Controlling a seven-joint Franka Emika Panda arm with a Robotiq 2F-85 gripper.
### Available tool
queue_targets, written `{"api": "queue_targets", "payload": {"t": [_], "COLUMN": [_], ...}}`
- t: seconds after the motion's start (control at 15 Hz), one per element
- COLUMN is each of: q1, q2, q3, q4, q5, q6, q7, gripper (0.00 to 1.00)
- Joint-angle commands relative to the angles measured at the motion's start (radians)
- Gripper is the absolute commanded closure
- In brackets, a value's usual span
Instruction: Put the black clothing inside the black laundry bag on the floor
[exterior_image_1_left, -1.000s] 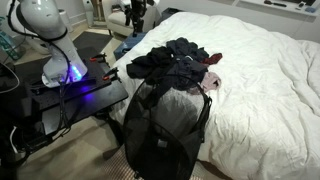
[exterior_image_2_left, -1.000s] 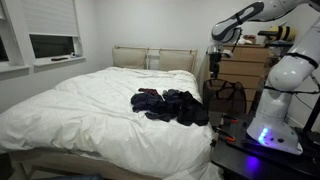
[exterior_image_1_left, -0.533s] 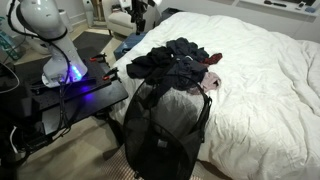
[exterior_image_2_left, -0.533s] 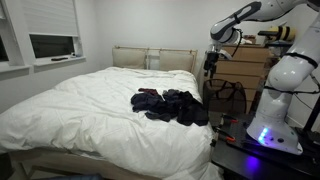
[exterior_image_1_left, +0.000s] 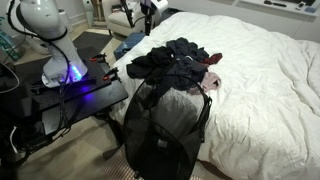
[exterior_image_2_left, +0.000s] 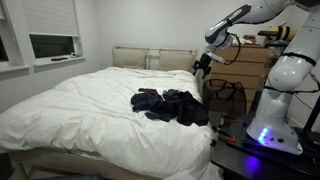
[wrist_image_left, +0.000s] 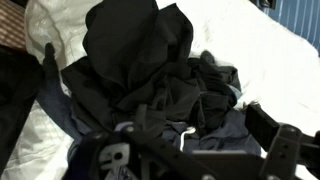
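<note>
Black clothing (exterior_image_2_left: 168, 105) lies heaped on the bed (exterior_image_2_left: 80, 110), well below the wide-open, empty gripper (exterior_image_2_left: 200, 68).

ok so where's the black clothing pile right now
In an exterior view the black clothing pile lies on the white bed, at its edge, just behind the black laundry bag on the floor.

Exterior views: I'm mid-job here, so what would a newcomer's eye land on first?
The dark clothing pile stands out sharply against the white bed, heaped near the edge on the robot's side. The black laundry bag stands upright against that bedside, just below the pile. The gripper hangs in the air off the pile, holding nothing, and the robot base glows blue.
</note>
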Motion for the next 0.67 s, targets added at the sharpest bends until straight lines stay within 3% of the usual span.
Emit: {"api": "queue_targets", "payload": {"t": [0.0,0.6], "q1": [-0.021,-0.034], "q2": [0.122,0.421], "q3": [0.044,0.082], "q4": [0.058,0.201], "q5": [0.036,0.084], "q6": [0.071,0.141], "q7": [0.139,0.350], "gripper": [0.00,0.00]}}
